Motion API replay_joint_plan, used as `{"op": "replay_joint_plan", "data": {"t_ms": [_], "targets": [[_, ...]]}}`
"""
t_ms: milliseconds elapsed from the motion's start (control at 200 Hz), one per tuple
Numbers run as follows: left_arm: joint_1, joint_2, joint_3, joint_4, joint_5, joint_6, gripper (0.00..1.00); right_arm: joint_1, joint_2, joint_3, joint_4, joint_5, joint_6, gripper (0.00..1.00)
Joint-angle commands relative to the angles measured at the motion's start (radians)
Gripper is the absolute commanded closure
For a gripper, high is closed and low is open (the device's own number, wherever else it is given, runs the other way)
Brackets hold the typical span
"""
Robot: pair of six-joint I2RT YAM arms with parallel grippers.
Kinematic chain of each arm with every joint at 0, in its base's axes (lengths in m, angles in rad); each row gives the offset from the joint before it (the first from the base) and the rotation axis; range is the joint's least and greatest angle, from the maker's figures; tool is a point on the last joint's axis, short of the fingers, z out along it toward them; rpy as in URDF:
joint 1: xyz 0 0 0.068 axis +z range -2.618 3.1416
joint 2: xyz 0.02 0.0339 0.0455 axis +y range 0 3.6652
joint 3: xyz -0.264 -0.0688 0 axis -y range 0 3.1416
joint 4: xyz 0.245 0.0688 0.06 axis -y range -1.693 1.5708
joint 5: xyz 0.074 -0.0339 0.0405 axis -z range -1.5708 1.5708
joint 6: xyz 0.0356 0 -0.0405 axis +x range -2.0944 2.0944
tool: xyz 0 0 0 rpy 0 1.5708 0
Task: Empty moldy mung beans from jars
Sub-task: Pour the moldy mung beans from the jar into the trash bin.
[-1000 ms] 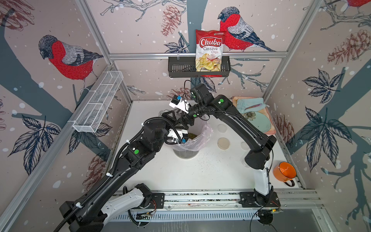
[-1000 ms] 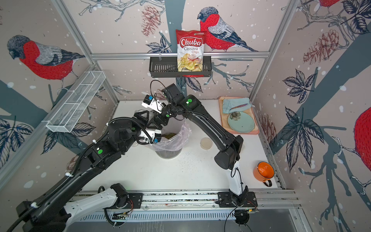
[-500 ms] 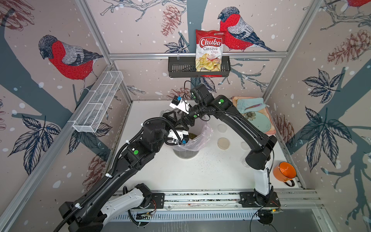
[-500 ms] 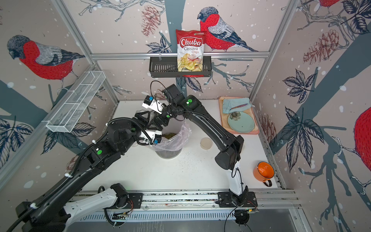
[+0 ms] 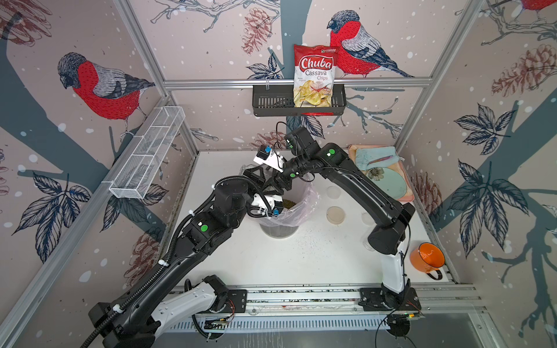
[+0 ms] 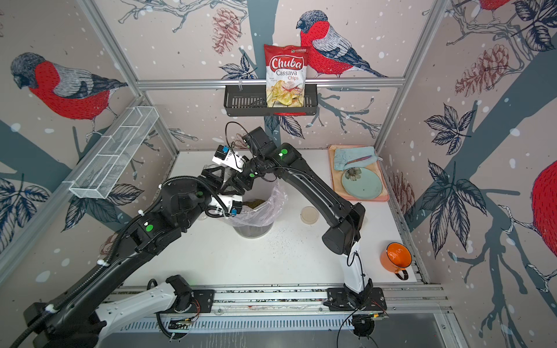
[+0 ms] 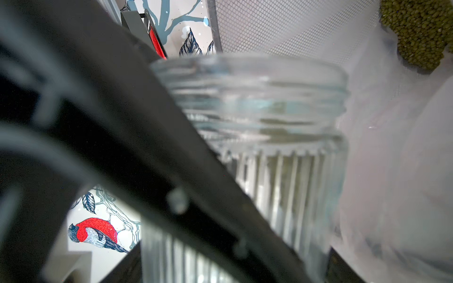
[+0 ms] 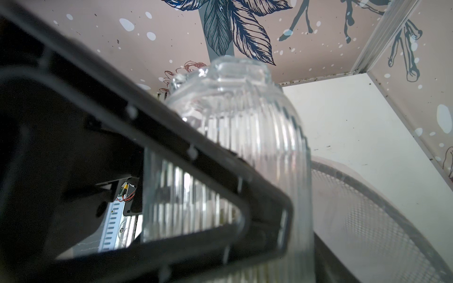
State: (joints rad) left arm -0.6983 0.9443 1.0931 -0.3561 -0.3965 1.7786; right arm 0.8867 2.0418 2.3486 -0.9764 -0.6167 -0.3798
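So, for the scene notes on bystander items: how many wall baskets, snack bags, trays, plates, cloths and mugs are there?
Wall baskets: 2
Snack bags: 1
Trays: 1
Plates: 1
Cloths: 1
Mugs: 1
Total: 7

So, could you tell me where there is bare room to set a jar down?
The front of the table, between the bin and the rail, is bare apart from scattered specks. Right of the bin it is crowded: lid, tray, mug.

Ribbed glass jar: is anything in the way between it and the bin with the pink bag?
Nothing visible. The ribbed clear glass jar has no lid on, and its open mouth points at the pink-lined mesh bin holding olive-green mung beans.
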Motion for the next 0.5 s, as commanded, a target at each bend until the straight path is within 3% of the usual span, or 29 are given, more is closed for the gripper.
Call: {"op": "replay_joint_plan", "data": {"t_ms": [0,265,495], "targets": [[-0.001,-0.005,0.013,0.16,-0.001,0.006,1.0,0.005,0.002,-0.001,-0.055,0.011,-0.004,0.43],[-0.001,-0.006,0.01,0.173,0.001,-0.006,1.0,0.003,-0.005,-0.003,-0.058,0.008,-0.006,0.58],[-0.001,-0.004,0.01,0.192,0.004,-0.017,0.7,0.002,-0.022,-0.005,-0.056,-0.006,-0.013,0.62]]}}
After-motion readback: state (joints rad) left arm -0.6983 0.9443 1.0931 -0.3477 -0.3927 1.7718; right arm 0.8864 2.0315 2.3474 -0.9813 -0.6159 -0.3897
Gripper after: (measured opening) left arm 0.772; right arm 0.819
